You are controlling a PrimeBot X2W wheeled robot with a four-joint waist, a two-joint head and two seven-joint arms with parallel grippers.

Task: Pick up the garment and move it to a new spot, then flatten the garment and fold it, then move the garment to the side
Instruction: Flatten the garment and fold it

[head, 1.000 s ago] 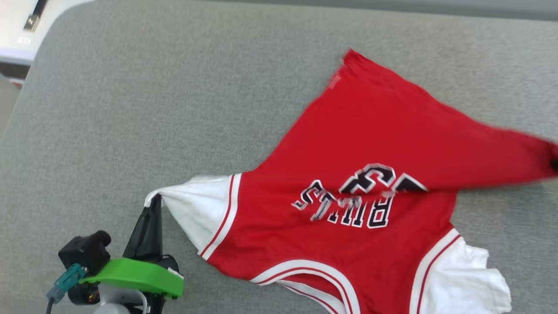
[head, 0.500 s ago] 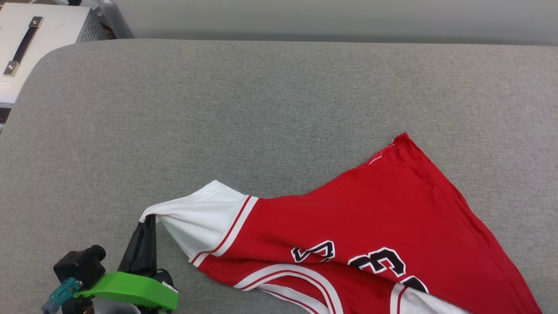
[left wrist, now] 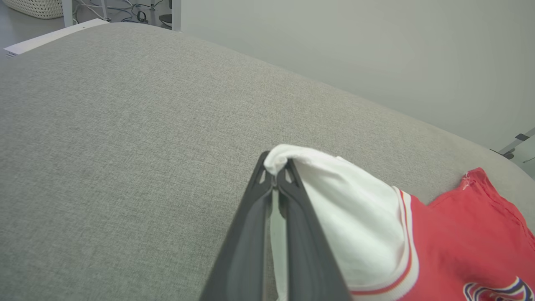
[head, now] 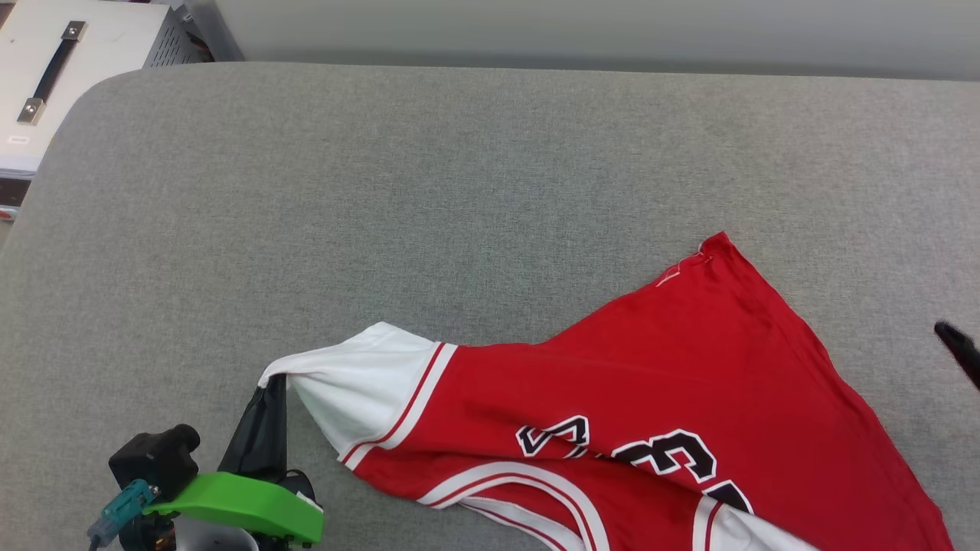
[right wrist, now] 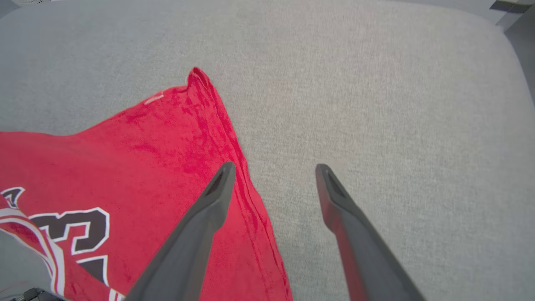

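Observation:
The garment [head: 674, 398], a red T-shirt with white sleeves and black-and-white numbers, lies on the grey cushion [head: 429, 191] at the lower right of the head view. My left gripper [head: 269, 380] is shut on the tip of its white sleeve [left wrist: 351, 221], which drapes over the fingertips in the left wrist view. One fingertip of my right gripper [head: 958, 350] shows at the right edge. In the right wrist view the right gripper [right wrist: 273, 167] stands open above the red hem's edge [right wrist: 234, 150], with nothing between its fingers.
A white case with a black handle [head: 46, 73] sits beyond the cushion's far left corner. A pale wall [left wrist: 376, 50] runs behind the cushion. Bare grey cushion stretches across the far and left parts.
My right gripper has let go of the garment's red corner and opened; that side now lies flat. The head camera has shifted. The left grip on the sleeve is unchanged.

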